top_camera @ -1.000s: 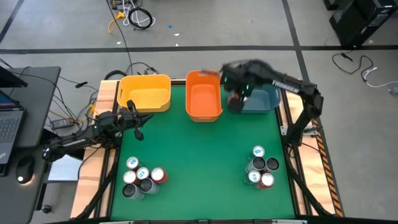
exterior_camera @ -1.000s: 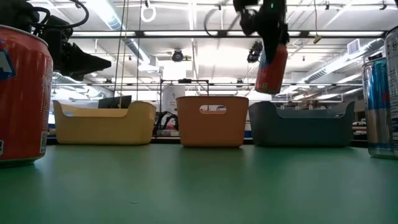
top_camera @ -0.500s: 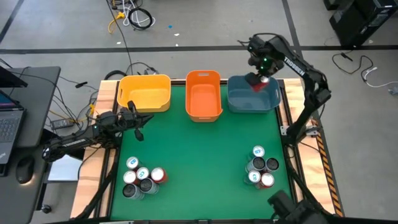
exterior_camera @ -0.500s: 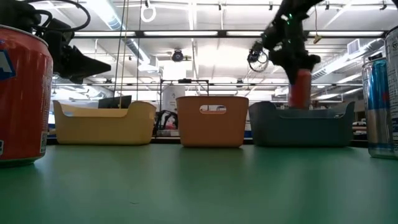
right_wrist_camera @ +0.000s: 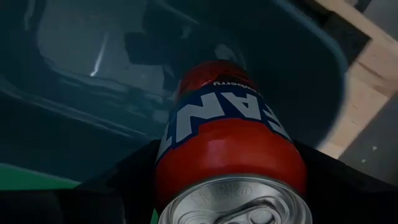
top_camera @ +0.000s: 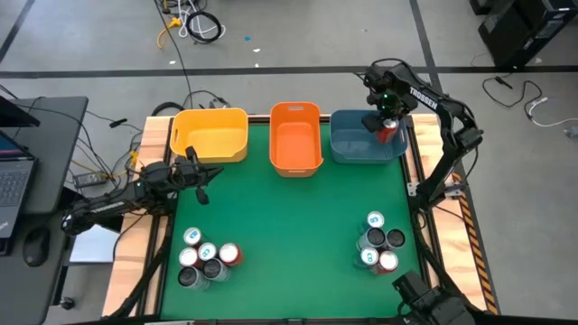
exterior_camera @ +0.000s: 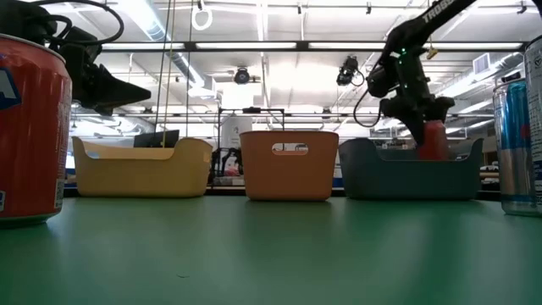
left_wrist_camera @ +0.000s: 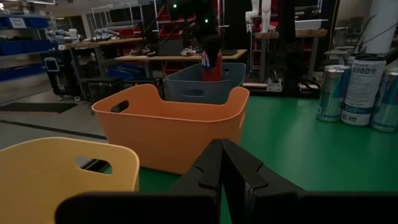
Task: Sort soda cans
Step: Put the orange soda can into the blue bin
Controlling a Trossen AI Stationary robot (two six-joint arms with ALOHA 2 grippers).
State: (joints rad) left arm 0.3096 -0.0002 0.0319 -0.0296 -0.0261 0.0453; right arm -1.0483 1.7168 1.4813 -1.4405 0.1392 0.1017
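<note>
There, the right gripper (top_camera: 386, 127) was clamped around a red soda can (top_camera: 388, 132), its jaws spread wide to the can's girth, and it held the can over the blue bin (top_camera: 352, 149), toward that bin's far right corner. In the low view the can (exterior_camera: 433, 141) sat partly below the bin's rim. The right wrist view showed the can's silver top and its red body with a blue band and white letters pointing down into the dark inside of the bin (right_wrist_camera: 93, 74). Just beside the blue bin stood the orange bin (top_camera: 295, 137), and beyond that the yellow bin (top_camera: 211, 134). Well apart from the blue bin, nearer the front edge of the green table (top_camera: 298, 235), stood two clusters of soda cans, one on the right (top_camera: 377, 243) and one on the left (top_camera: 205, 257). The left gripper (top_camera: 200, 176), fingers fully closed and holding nothing, hung near the yellow bin.
</note>
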